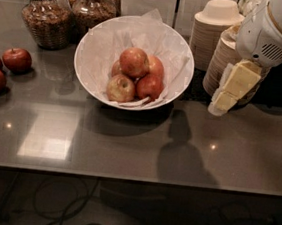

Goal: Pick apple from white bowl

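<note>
The white bowl (pixel 87 46) stands at the back middle of the dark counter, lined with crumpled white paper. Several red-yellow apples (pixel 134 61) are piled in it, one on top of the others. My gripper (pixel 222 100), white with yellowish pads, hangs at the right, tilted down and to the left. It is to the right of the bowl's rim, above the counter and in front of the paper bowl stacks. It holds nothing that I can see and touches neither the bowl nor the apples.
Three loose red apples (pixel 17 59) lie at the counter's left edge. Two glass jars (pixel 42 18) stand behind the bowl at the left. Stacks of beige paper bowls (pixel 212 34) stand at the back right. The counter's front edge (pixel 124 177) has cables below it.
</note>
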Controlling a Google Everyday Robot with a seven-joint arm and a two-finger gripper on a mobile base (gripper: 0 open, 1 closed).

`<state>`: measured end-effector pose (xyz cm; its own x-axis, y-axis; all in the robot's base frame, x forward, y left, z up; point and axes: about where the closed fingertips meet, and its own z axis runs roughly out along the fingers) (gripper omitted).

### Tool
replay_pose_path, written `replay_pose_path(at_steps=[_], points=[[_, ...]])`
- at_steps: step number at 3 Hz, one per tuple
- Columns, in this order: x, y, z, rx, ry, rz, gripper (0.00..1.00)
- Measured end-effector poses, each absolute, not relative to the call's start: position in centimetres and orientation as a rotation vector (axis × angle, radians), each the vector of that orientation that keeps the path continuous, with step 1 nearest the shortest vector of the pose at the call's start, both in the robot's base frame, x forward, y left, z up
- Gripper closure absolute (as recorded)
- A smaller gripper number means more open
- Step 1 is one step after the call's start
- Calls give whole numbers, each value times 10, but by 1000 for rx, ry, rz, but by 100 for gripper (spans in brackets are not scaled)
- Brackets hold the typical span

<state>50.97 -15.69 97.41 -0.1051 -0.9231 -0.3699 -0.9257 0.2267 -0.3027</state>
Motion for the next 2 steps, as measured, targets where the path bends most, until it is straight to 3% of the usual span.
replay_pose_path(at_steps=[2], points=[[517, -141, 971, -1635, 1980, 100, 0]])
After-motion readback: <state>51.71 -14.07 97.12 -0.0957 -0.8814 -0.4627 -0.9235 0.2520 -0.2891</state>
